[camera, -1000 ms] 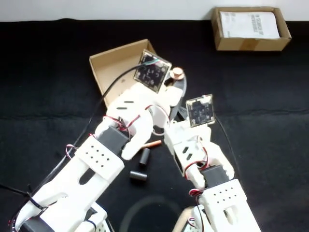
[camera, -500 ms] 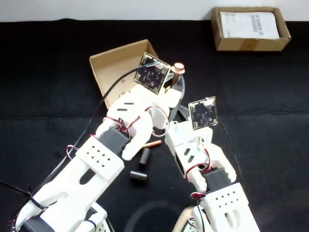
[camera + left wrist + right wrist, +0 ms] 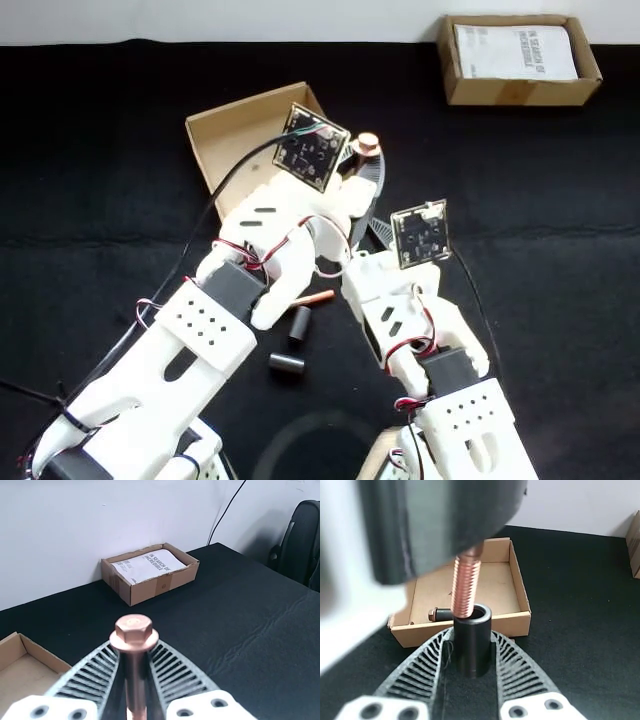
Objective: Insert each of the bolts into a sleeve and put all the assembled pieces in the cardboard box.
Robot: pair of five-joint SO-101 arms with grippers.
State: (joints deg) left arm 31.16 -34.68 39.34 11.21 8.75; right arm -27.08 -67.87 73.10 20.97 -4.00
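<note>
Left gripper (image 3: 134,650) clamped a copper bolt (image 3: 134,630) upright by its shank, hex head up. Right gripper (image 3: 471,634) held a black sleeve (image 3: 472,647) upright between its ribbed fingers. The bolt's threaded end met the sleeve's mouth at the rim, off-centre; whether it had gone in could not be told. Both grippers hung just off the box (image 3: 235,125), which sat at 11 o'clock on the black table (image 3: 560,250). One assembled piece (image 3: 440,614) lay inside it. Towards 6 o'clock, between the arms, lay a loose bolt (image 3: 315,297) and two loose sleeves (image 3: 299,324) (image 3: 286,364). At 1 o'clock stood a far box (image 3: 520,92) – in it a white sheet (image 3: 515,50) with lines of dark print.
</note>
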